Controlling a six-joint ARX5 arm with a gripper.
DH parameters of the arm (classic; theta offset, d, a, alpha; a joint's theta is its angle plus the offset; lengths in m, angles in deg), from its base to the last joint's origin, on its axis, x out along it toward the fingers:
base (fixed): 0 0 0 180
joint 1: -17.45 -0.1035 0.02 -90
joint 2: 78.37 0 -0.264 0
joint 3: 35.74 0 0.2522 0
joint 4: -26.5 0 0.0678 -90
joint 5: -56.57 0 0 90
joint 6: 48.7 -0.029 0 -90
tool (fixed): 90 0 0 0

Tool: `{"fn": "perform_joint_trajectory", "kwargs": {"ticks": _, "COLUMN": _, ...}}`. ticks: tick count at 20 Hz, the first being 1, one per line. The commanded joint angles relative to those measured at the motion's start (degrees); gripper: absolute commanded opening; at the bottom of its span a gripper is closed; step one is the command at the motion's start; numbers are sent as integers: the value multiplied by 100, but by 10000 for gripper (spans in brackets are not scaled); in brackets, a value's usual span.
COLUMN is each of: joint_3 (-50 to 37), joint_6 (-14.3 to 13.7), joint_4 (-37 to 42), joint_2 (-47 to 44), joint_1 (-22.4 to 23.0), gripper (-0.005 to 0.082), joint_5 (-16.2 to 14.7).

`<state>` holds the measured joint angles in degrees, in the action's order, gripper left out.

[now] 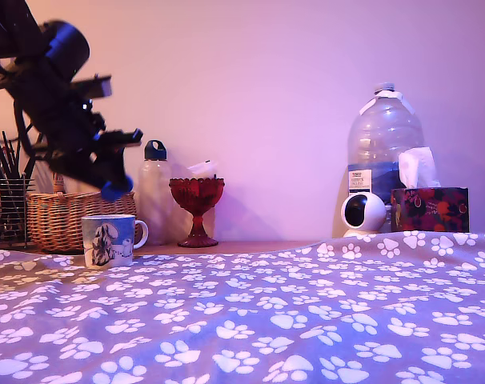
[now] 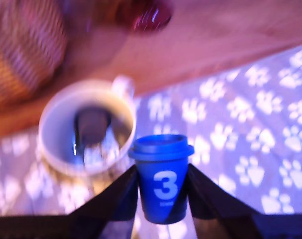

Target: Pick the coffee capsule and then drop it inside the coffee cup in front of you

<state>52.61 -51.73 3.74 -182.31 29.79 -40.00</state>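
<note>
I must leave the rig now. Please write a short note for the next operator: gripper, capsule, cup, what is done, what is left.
Gripper: shut on the blue coffee capsule, marked "3", held upright in the air.
Coffee cup: stands on the paw-print cloth, in front of the wicker basket. It has something dark inside.
Done: capsule picked up and carried above the cup, near its rim.
Left: centre over the cup opening, open the gripper, drop the capsule in.
</note>
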Motion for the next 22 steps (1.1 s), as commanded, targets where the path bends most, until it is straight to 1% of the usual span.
{"fn": "perform_joint_trajectory", "kwargs": {"ticks": 1, "joint_3": 57, "joint_6": -260, "joint_4": 195, "joint_2": -9, "joint_1": -4, "gripper": 90, "joint_5": -28}}
{"fn": "perform_joint_trajectory", "kwargs": {"ticks": 2, "joint_3": 57, "joint_6": -317, "joint_4": 332, "joint_2": -9, "joint_1": -24, "gripper": 90, "joint_5": -22}}
{"fn": "perform_joint_trajectory", "kwargs": {"ticks": 3, "joint_3": 57, "joint_6": -315, "joint_4": 487, "joint_2": -9, "joint_1": -50, "gripper": 90, "joint_5": -24}}
{"fn": "perform_joint_trajectory", "kwargs": {"ticks": 5, "joint_3": 57, "joint_6": -280, "joint_4": 719, "joint_2": -9, "joint_1": -125, "gripper": 90, "joint_5": -22}}
{"fn": "perform_joint_trajectory", "kwargs": {"ticks": 7, "joint_3": 57, "joint_6": -240, "joint_4": 734, "joint_2": -11, "joint_1": -210, "gripper": 90, "joint_5": -22}}
{"fn": "perform_joint_trajectory", "kwargs": {"ticks": 10, "joint_3": 61, "joint_6": 146, "joint_4": 763, "joint_2": -59, "joint_1": -330, "gripper": 91, "joint_5": -20}}
{"fn": "perform_joint_trajectory", "kwargs": {"ticks": 12, "joint_3": 166, "joint_6": 236, "joint_4": 708, "joint_2": -94, "joint_1": -402, "gripper": 92, "joint_5": -4}}
{"fn": "perform_joint_trajectory", "kwargs": {"ticks": 14, "joint_3": 527, "joint_6": 529, "joint_4": 343, "joint_2": -271, "joint_1": -459, "gripper": 92, "joint_5": -9}}
{"fn": "perform_joint_trajectory", "kwargs": {"ticks": 15, "joint_3": 791, "joint_6": 570, "joint_4": 79, "joint_2": -411, "joint_1": -461, "gripper": 93, "joint_5": -9}}
{"fn": "perform_joint_trajectory", "kwargs": {"ticks": 19, "joint_3": 1871, "joint_6": 573, "joint_4": -866, "joint_2": -946, "joint_1": -435, "gripper": 94, "joint_5": 0}}
{"fn": "perform_joint_trajectory", "kwargs": {"ticks": 22, "joint_3": 2485, "joint_6": 732, "joint_4": -1563, "joint_2": -1266, "joint_1": -437, "gripper": 94, "joint_5": 9}}
